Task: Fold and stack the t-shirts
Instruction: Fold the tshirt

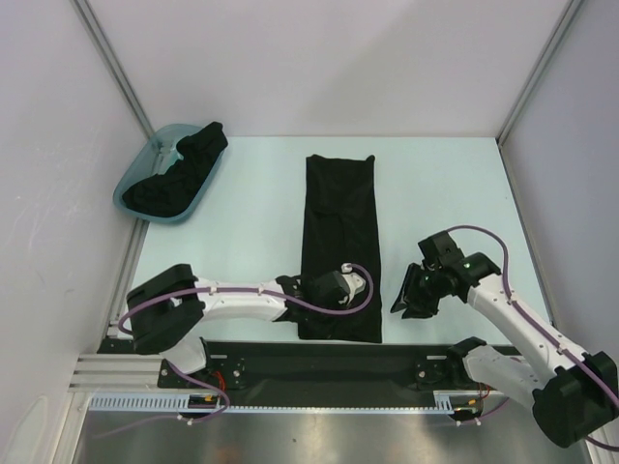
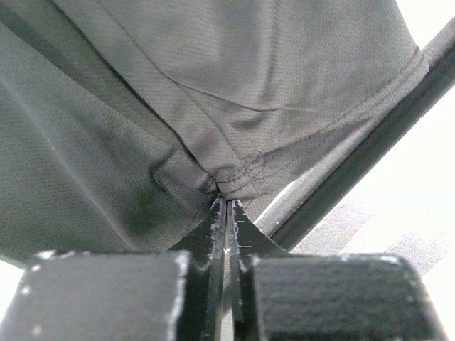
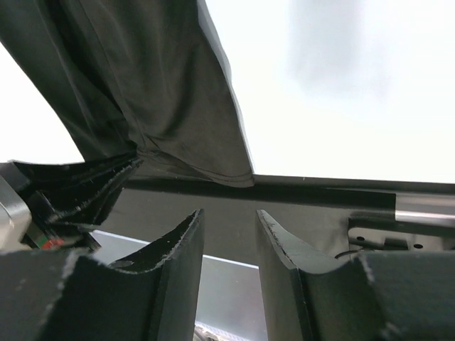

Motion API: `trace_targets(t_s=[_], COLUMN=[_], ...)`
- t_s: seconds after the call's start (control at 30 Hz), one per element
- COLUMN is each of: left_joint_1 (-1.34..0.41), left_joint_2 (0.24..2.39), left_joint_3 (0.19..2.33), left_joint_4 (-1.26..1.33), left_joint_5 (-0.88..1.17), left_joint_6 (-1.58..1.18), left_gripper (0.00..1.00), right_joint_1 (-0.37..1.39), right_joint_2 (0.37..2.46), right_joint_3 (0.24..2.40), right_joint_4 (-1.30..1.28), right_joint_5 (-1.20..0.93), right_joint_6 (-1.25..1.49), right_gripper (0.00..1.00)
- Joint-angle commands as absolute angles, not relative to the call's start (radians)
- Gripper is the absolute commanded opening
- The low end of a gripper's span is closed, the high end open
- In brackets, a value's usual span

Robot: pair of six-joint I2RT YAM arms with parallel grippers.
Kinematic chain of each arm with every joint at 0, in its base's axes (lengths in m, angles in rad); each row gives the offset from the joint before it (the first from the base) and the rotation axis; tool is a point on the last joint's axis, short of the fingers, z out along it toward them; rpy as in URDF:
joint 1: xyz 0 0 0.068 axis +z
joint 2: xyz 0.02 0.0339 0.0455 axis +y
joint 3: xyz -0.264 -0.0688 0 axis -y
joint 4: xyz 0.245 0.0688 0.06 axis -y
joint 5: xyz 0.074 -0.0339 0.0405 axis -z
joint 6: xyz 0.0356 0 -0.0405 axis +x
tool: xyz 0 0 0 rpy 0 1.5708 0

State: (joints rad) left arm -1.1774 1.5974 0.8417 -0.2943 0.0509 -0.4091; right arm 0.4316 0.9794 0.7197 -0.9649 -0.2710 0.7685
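Note:
A black t-shirt point(image 1: 338, 232) lies folded into a long narrow strip down the middle of the table. My left gripper point(image 1: 302, 288) is near the middle of its near edge, shut on a pinch of the cloth point(image 2: 213, 186) by the hem. My right gripper point(image 1: 410, 295) is open and empty, to the right of the shirt's near end, apart from it. In the right wrist view the shirt's near corner point(image 3: 178, 106) shows ahead of the open fingers. More black shirts point(image 1: 179, 179) lie heaped in the teal tub point(image 1: 135, 179).
The teal tub stands at the far left by the wall. A black strip point(image 1: 319, 362) runs along the table's near edge between the arm bases. White walls close in the left, back and right sides.

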Motion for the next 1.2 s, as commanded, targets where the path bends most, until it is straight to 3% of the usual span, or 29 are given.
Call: trace_targets(t_s=[0.0, 0.23, 0.3, 0.33, 0.43, 0.5, 0.53, 0.67, 0.77, 1.0, 1.17], left_joint_1=[-1.213, -1.224, -1.226, -1.224, -1.221, -1.213, -1.194, -1.121, -1.056, -0.740, -0.617], left_joint_2=[1.588, 1.526, 1.523, 1.525, 1.502, 1.445, 1.422, 1.296, 1.221, 1.043, 1.008], left_joint_3=[0.870, 0.855, 0.848, 0.850, 0.868, 0.882, 0.897, 0.914, 0.922, 0.807, 0.697], left_joint_4=[-0.270, -0.307, -0.314, -0.322, -0.371, -0.400, -0.408, -0.400, -0.408, -0.445, -0.509], left_joint_5=[0.040, 0.055, 0.060, 0.060, 0.005, -0.036, -0.040, 0.061, 0.148, 0.359, 0.356], left_joint_6=[-0.403, -0.391, -0.396, -0.396, -0.387, -0.370, -0.365, -0.339, -0.313, -0.415, -0.541], left_gripper=[0.02, 0.00, 0.05, 0.19, 0.41, 0.49, 0.59, 0.78, 0.82, 0.78, 0.80], right_joint_1=[0.429, 0.428, 0.431, 0.430, 0.426, 0.423, 0.417, 0.396, 0.379, 0.377, 0.393], right_joint_2=[1.008, 1.100, 1.123, 1.144, 1.187, 1.213, 1.226, 1.294, 1.312, 1.313, 1.324], right_joint_3=[0.718, 0.713, 0.713, 0.715, 0.732, 0.758, 0.768, 0.825, 0.839, 0.767, 0.710], right_joint_4=[-0.922, -0.848, -0.831, -0.818, -0.796, -0.792, -0.785, -0.788, -0.788, -0.764, -0.735], right_joint_5=[-0.293, -0.319, -0.324, -0.327, -0.325, -0.316, -0.313, -0.310, -0.321, -0.377, -0.436], right_joint_6=[0.749, 0.726, 0.721, 0.719, 0.707, 0.690, 0.686, 0.650, 0.629, 0.592, 0.565], right_gripper=[0.40, 0.39, 0.39, 0.39, 0.40, 0.40, 0.41, 0.43, 0.45, 0.66, 0.70])
